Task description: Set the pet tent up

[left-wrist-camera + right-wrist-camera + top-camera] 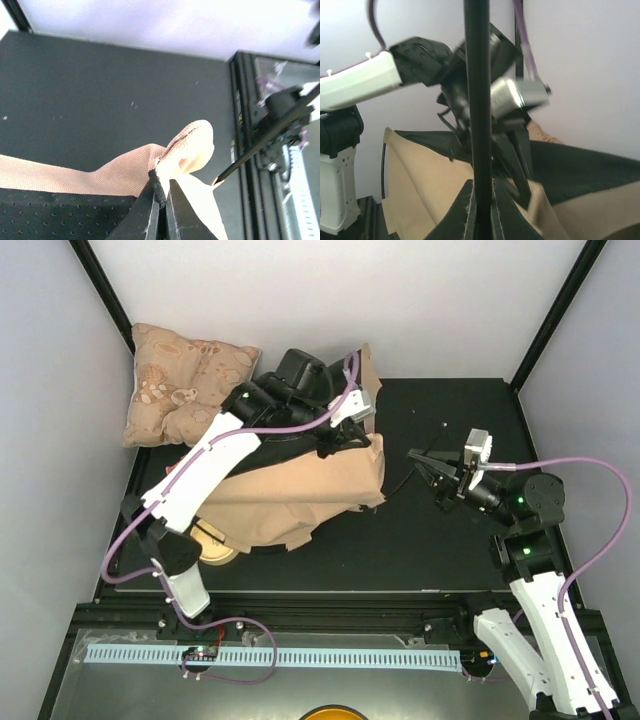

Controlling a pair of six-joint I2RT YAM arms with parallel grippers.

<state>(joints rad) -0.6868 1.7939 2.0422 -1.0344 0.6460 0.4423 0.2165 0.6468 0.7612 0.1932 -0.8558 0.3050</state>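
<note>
Both grippers are clamped on the tent (300,490), which lies slumped on the left of the table (450,530) near a cushion (185,375). The left gripper (161,202) pinches a fabric edge. The right gripper (481,197) holds a thin pole (477,100).

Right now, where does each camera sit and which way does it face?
Top external: above and behind the bases, facing down on the table; both arms and the pet tent show.
Left wrist: along the left gripper, shut on the tent's fabric, toward the right arm.
Right wrist: along the right gripper, shut on a black pole, toward the left arm.
Shared: both wrist views show the tent.
</note>
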